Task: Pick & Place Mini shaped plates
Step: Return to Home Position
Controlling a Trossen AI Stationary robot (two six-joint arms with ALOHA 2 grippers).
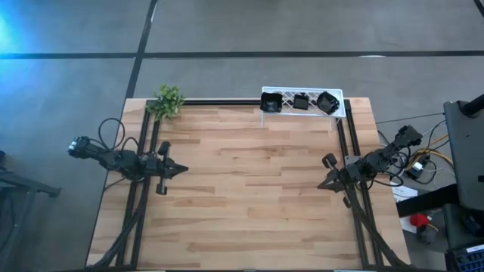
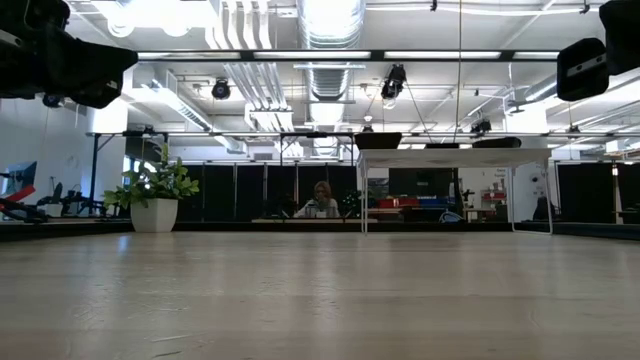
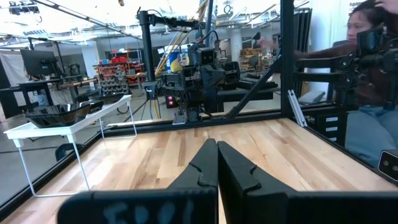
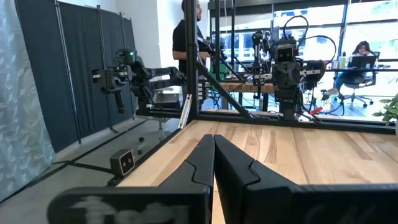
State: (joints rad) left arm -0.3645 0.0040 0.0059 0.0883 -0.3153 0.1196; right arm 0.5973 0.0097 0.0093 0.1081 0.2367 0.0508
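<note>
Three small black mini shaped plates (image 1: 301,102) rest on a white lattice rack (image 1: 341,112) at the table's far edge, right of centre; more than one plate (image 3: 57,114) shows on the rack in the left wrist view. My left gripper (image 1: 184,169) hovers shut over the table's left side, pointing level toward the right. My right gripper (image 1: 321,183) hovers shut over the right side, pointing toward the left. Both hold nothing. Their shut fingers show in the wrist views, left (image 3: 217,148) and right (image 4: 213,142).
A small green plant (image 1: 168,100) in a white pot (image 2: 154,215) stands at the far left corner. The wooden tabletop (image 1: 249,189) lies bare between the arms. Black frame posts (image 1: 350,151) run along both sides. People are in the room beyond the table.
</note>
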